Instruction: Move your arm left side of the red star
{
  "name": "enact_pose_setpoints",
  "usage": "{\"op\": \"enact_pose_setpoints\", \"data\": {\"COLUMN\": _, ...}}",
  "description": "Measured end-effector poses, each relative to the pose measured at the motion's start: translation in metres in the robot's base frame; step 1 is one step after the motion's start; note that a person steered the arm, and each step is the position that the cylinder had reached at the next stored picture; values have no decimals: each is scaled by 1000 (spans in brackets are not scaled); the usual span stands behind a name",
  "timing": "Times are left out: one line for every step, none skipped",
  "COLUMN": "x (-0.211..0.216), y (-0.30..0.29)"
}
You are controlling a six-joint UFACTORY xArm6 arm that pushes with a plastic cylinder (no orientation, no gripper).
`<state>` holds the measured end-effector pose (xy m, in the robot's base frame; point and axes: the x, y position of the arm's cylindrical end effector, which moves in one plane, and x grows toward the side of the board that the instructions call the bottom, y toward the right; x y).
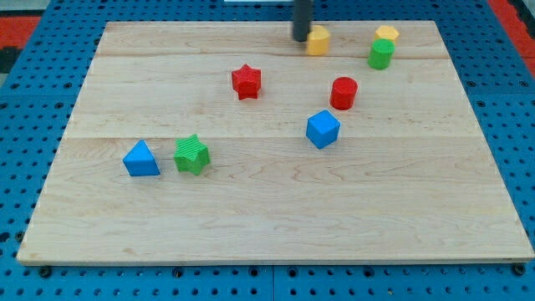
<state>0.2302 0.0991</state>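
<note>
The red star (247,81) lies on the wooden board (276,226), above the board's middle and a little to the view's left. My tip (300,38) stands near the view's top edge, to the upper right of the red star and well apart from it. The tip is right beside the left side of a yellow block (318,39), touching or nearly touching it.
A second yellow block (386,34) and a green cylinder (381,54) sit at the top right. A red cylinder (343,93) and a blue cube (323,129) lie right of centre. A blue triangular block (140,159) and a green star (192,155) lie at the left.
</note>
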Motion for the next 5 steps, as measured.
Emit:
{"op": "enact_pose_setpoints", "data": {"x": 7, "y": 27}}
{"op": "enact_pose_setpoints", "data": {"x": 27, "y": -52}}
{"op": "enact_pose_setpoints", "data": {"x": 58, "y": -152}}
{"op": "enact_pose_setpoints", "data": {"x": 86, "y": -237}}
{"op": "enact_pose_setpoints", "data": {"x": 112, "y": -158}}
